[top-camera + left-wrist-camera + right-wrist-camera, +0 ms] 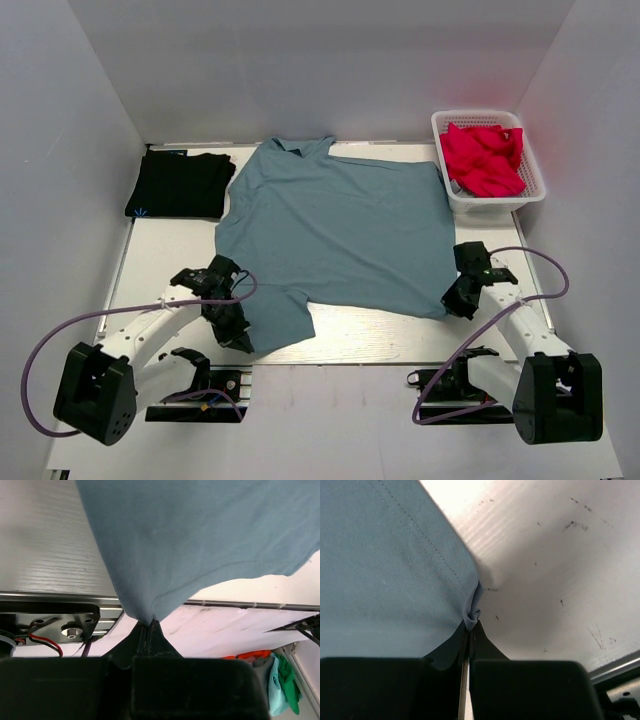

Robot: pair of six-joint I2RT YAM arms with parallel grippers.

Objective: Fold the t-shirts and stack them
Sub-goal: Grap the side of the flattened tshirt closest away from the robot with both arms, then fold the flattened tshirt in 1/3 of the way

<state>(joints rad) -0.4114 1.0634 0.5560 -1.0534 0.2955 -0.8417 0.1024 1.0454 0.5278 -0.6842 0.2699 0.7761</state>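
White walls round a pale counter (350,335), with a basket (497,203) of red cloth (485,158) at the far right corner. Blue shirt (340,225) spread flat over the middle, collar toward the left edge, hem toward the right edge. Black shirt (180,185) folded at the far left corner, just beside the blue sleeve.

Left gripper (240,338) clenched on a thin pinch of blue cloth close to the near edge. Right gripper (452,298) clenched the same way on the hem corner closer to the near edge.

Probable trouble from here:
- Very little fabric between either pair of jaws, so a likely slip-out under any sharp or unequal pull.
- Likely a crooked fold from one arm lifting or travelling ahead of the other.
- Possible dragging of the whole shirt instead of folding it, bunching it against the black shirt or the basket.
- On the left, cloth already near the near edge, hence some chance of snagging on the metal rail.
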